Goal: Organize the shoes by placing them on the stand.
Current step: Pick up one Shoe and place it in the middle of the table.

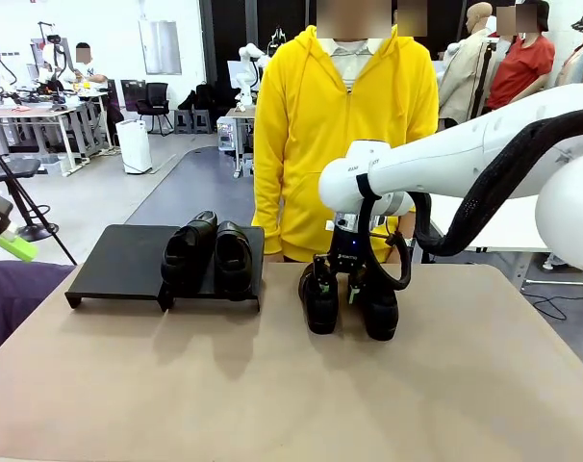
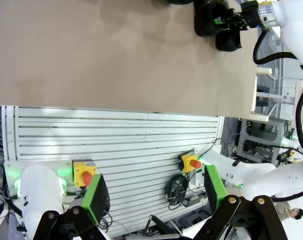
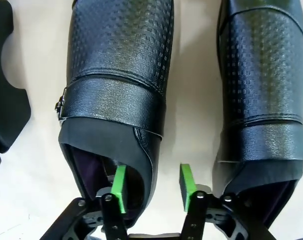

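The black stand [image 1: 118,258] sits at the table's left, with two glossy black shoes [image 1: 189,248] [image 1: 234,255] on its right platform and its left platform bare. Two more shoes [image 1: 318,300] [image 1: 379,310] stand side by side on the table in front of the person. My right gripper [image 1: 342,279] is lowered between them. In the right wrist view it [image 3: 152,187] is open, one green pad [image 3: 120,187] inside the left shoe [image 3: 119,75] and the other pad [image 3: 186,184] outside its wall, beside the second shoe [image 3: 264,75]. My left gripper [image 2: 154,197] hangs open off the table's near edge, holding nothing.
A person in a yellow hoodie [image 1: 344,115] stands at the far edge behind the loose shoes. A purple cloth [image 1: 12,289] lies at the left edge. The stand's corner [image 3: 6,100] is close to the left of the gripped-around shoe. Two emergency-stop buttons [image 2: 84,175] sit below the table.
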`<state>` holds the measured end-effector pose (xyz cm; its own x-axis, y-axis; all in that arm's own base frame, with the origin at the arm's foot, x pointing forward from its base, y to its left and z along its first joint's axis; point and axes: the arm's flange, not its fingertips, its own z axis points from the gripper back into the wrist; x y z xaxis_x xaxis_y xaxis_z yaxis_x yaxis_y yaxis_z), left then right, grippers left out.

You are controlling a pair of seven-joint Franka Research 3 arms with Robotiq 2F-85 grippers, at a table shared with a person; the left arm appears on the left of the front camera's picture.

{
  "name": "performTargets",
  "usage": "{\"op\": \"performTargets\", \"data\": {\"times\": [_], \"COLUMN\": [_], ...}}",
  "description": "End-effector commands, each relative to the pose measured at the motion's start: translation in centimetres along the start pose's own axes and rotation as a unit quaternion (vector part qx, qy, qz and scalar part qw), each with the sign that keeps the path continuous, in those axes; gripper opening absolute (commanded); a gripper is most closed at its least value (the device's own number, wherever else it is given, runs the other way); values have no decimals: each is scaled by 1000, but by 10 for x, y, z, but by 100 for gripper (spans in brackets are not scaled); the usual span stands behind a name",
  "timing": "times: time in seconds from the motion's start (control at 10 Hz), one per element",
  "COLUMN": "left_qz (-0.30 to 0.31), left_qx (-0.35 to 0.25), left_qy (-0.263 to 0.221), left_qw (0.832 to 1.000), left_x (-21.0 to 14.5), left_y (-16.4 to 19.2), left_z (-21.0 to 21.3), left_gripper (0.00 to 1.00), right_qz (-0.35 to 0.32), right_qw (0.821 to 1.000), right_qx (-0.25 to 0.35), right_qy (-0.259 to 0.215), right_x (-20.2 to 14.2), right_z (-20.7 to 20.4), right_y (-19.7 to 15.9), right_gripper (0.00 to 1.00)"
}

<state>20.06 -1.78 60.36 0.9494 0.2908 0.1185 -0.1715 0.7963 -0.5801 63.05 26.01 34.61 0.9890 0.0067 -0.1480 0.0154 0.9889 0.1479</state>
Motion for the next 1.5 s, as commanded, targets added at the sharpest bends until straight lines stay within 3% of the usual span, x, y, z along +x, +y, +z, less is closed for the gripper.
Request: {"op": "performTargets", "data": {"times": [0.0,0.5,0.8,0.9,1.2,1.4], "left_qz": [-7,-7,-7,-7,-7,-7], "left_qx": [-3,-3,-3,-3,-3,-3], "left_qy": [3,3,3,3,3,3], "left_qw": [1000,1000,1000,1000,1000,1000], "left_x": [-1,-1,-1,-1,-1,-1], "left_y": [2,2,2,2,2,2], "left_z": [2,2,2,2,2,2], "left_gripper": [100,100,100,100,100,100], "right_qz": [-2,38,49,60,49,-3], "right_qw": [1000,999,997,994,993,994], "right_qx": [-12,-2,23,49,82,90], "right_qy": [5,38,55,80,72,63], "right_x": [9,5,-25,-47,-156,-236], "right_z": [7,10,36,52,117,137], "right_y": [4,7,3,-3,-7,-7], "right_gripper": [0,0,0,0,0,0]}}
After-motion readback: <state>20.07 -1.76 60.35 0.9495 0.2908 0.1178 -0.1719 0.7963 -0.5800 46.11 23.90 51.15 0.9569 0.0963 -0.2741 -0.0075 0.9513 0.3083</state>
